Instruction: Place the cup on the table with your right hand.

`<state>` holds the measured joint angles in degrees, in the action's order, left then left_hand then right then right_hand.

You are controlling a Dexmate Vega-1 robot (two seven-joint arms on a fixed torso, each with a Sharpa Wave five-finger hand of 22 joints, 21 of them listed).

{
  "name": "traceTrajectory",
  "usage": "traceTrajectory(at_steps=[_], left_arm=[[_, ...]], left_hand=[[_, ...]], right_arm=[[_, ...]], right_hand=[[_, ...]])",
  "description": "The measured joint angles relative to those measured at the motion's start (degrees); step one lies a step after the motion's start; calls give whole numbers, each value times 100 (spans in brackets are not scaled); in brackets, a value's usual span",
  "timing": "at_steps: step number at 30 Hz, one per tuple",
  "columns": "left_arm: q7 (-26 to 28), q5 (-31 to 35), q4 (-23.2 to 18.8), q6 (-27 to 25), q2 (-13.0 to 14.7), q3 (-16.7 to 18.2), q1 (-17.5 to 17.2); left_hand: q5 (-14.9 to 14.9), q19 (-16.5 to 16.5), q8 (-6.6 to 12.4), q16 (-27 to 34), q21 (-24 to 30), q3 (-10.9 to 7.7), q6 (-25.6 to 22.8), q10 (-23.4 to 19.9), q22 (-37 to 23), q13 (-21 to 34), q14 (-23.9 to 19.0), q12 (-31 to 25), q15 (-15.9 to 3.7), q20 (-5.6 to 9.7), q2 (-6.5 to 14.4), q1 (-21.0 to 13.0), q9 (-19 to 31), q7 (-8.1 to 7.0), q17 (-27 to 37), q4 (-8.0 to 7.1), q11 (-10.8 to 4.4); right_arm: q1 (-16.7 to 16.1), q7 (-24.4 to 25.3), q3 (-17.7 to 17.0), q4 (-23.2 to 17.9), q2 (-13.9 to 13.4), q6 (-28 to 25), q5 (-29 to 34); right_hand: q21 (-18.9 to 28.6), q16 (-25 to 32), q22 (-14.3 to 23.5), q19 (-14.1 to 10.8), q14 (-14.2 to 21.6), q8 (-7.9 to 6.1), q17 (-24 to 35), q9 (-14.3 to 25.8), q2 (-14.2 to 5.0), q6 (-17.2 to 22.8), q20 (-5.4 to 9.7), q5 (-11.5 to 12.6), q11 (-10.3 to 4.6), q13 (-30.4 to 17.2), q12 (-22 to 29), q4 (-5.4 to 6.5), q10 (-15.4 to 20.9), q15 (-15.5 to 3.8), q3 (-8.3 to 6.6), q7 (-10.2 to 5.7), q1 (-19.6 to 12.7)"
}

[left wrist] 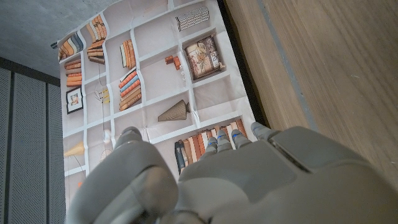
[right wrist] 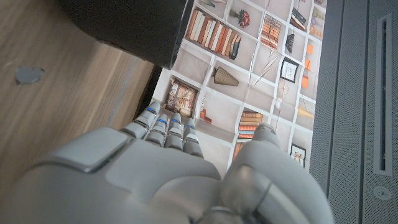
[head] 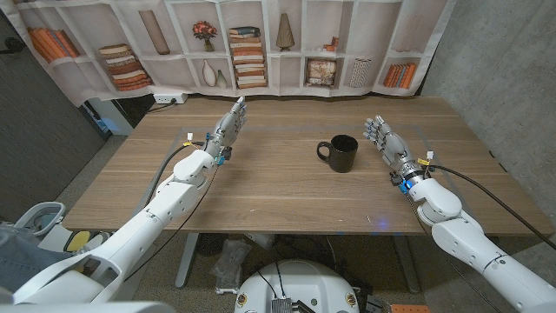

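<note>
wooden table (head: 261, 187) (bookshelf-print backdrop (head: 252, 43) behind) bears black cup (head: 340, 154).

Black cup (head: 340, 153) upright on table (head: 278, 191)

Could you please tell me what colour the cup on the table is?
The cup is black, clearest in the head view.

We are looking at a wooden worktop (head: 261, 187) with a backdrop (head: 252, 43) hanging along its far edge, printed with white shelves of books, vases and a small plant. A white power strip (head: 170, 99) is sitting just past the worktop's far left corner. We are seeing a grey panelled wall (head: 35, 113) running along the left side and a plain grey wall along the right. On the floor at the near left, a pale bin (head: 39, 216) is standing near a yellow object (head: 78, 239).
</note>
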<state>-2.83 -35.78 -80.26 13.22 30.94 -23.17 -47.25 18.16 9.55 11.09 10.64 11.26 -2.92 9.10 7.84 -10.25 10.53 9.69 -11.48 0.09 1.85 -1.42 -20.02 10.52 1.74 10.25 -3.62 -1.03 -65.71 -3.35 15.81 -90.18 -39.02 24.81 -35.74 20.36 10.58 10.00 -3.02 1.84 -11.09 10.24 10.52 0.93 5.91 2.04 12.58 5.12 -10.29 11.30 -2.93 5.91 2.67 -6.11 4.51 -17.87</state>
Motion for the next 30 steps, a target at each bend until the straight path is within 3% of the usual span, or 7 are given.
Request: traceTrajectory(at_steps=[4,10,19,30], left_arm=[[12,6,-33,-7,4,-2,-15],[38,24,-82,-28,14,-10,-37],[75,51,-165,-46,21,-30,-68],[110,66,-223,-68,31,-39,-92]], left_hand=[[0,0,0,0,0,0,0,0,0,0,0,0,0,0,0,0,0,0,0,0,0],[0,0,0,0,0,0,0,0,0,0,0,0,0,0,-1,-46,0,0,0,0,0],[0,0,0,0,0,0,0,0,0,0,0,0,0,0,-1,-46,0,0,0,0,0],[-40,0,0,0,0,23,0,0,0,0,0,0,0,0,-1,-46,0,0,0,23,0]], right_arm=[[-37,36,-7,-21,-22,40,63],[-130,76,-28,-72,-87,87,156],[-226,168,-50,-149,-193,113,340],[-301,343,-67,-287,-336,22,603]], right_hand=[[-24,0,0,-5,-36,0,0,0,25,-40,-6,31,-4,0,0,-88,-57,6,-6,-40,-123],[-144,-22,0,-55,-139,0,-12,0,150,-197,-168,99,-52,0,0,-284,-157,93,-15,-319,-406],[-239,-49,0,-20,-275,35,2,0,247,-380,-349,191,-69,1,-33,-379,-361,229,-15,-482,-578],[-374,-49,0,-23,-445,72,3,0,313,-630,-481,315,-102,1,-90,-445,-716,399,14,-536,-689]])
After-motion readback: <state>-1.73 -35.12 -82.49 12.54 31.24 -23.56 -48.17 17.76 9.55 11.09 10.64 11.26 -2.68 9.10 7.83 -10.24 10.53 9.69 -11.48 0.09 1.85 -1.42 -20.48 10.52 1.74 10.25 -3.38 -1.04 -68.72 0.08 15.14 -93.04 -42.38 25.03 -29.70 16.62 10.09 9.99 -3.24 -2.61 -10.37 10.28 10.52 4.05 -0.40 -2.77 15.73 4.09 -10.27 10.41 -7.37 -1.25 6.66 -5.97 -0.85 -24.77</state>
